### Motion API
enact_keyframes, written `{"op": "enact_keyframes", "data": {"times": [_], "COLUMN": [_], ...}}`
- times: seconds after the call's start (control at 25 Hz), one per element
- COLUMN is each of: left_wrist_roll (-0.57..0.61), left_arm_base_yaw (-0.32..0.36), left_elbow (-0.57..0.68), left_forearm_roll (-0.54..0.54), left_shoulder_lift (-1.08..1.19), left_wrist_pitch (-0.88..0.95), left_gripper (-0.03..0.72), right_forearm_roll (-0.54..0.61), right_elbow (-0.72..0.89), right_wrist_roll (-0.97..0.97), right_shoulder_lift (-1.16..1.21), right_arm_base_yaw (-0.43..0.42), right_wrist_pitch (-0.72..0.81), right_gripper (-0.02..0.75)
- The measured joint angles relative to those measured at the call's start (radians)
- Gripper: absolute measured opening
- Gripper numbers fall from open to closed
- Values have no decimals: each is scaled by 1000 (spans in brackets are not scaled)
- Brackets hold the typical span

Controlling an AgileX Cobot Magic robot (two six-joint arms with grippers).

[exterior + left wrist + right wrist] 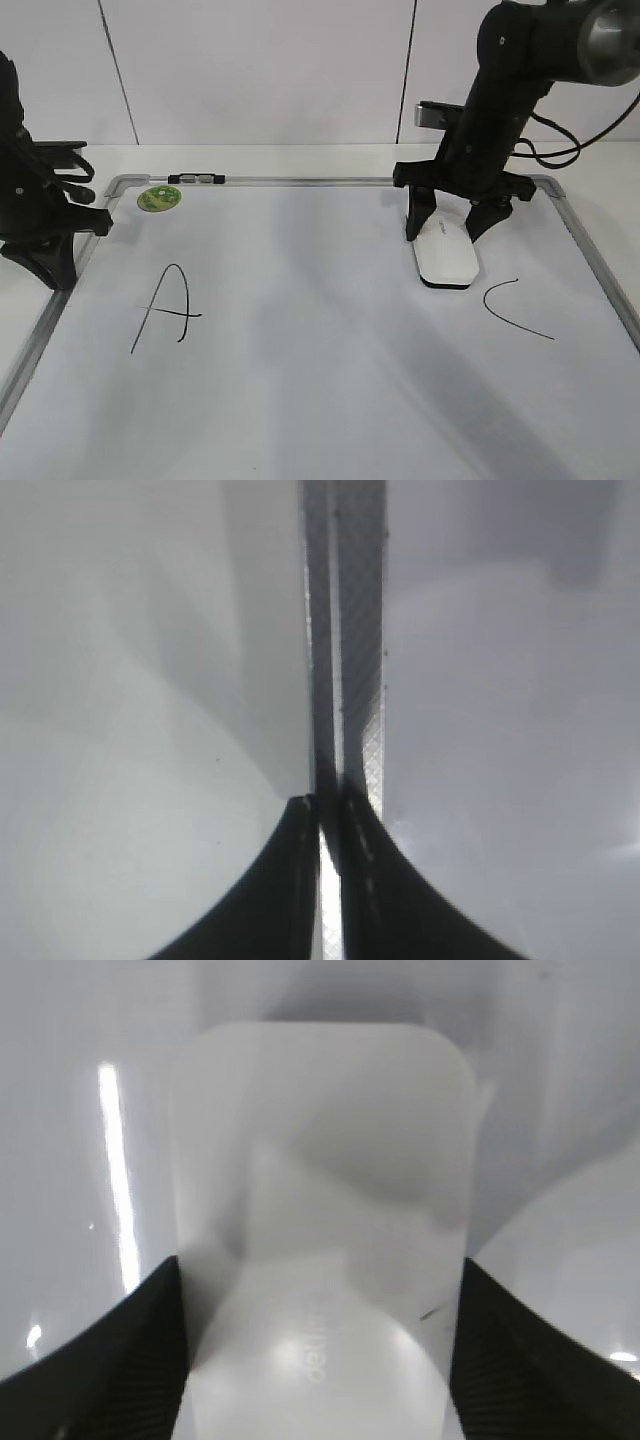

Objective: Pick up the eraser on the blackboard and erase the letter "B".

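The blackboard (320, 400) is a white board with a silver frame, lying flat. The white eraser (446, 258) rests on it at the right, just left of the black "C" (512, 306). My right gripper (446, 230) straddles the eraser's far end, and in the right wrist view (320, 1270) both fingers press the eraser's (320, 1190) sides. The black "A" (165, 306) is at the left. No letter "B" shows anywhere on the board. My left gripper (55, 272) is shut and empty over the board's left frame rail (345, 630).
A round green sticker (159, 198) sits at the board's top left corner. A small black clip (197, 179) lies on the top frame. A white wall stands behind the table. The right arm's cables hang at the far right.
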Motion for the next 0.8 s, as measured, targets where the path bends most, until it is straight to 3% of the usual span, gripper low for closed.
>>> {"op": "enact_keyframes", "data": {"times": [0.2, 0.48, 0.8], "left_wrist_roll": [0, 0, 0], "left_arm_base_yaw": [2, 2, 2], "left_elbow": [0, 0, 0], "left_forearm_roll": [-2, -2, 0], "left_shoulder_lift": [0, 0, 0], "left_wrist_pitch": [0, 0, 0], "left_gripper": [20, 20, 20], "right_forearm_roll": [-3, -96, -145], "right_elbow": [-50, -110, -21], "right_wrist_roll": [-4, -14, -19], "right_shoulder_lift": [11, -33, -228], "right_arm_base_yaw": [-2, -19, -19], "right_wrist_pitch": [42, 56, 58], "right_gripper": [529, 529, 529]}}
